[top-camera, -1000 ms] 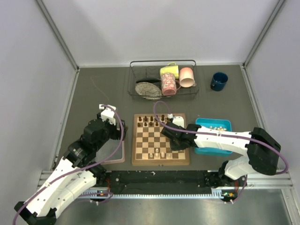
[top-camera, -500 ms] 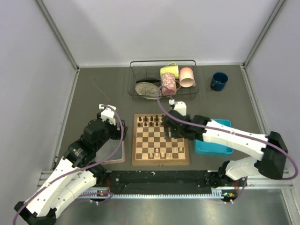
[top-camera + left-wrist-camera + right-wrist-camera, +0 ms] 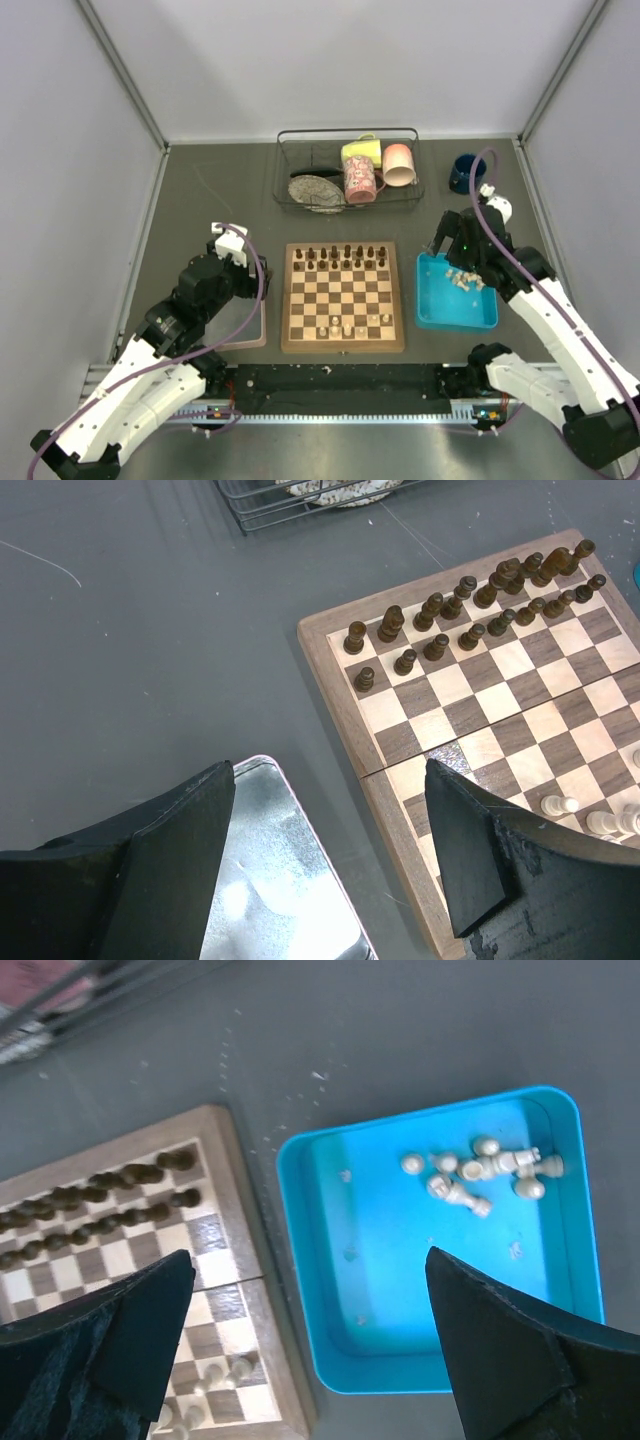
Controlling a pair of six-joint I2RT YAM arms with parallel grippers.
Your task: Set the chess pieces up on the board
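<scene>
Several cream chess pieces (image 3: 478, 1172) loose in blue tray (image 3: 380, 1260) beneath right hand (image 3: 308, 1290), nearer right finger; hand spread wide, empty. Judged light, rigid, slick, roll-prone: pinch one across waist; board (image 3: 238, 1190) by left finger.

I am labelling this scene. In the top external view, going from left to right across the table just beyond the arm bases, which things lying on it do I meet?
clear pinkish tray → board → blue tray
</scene>
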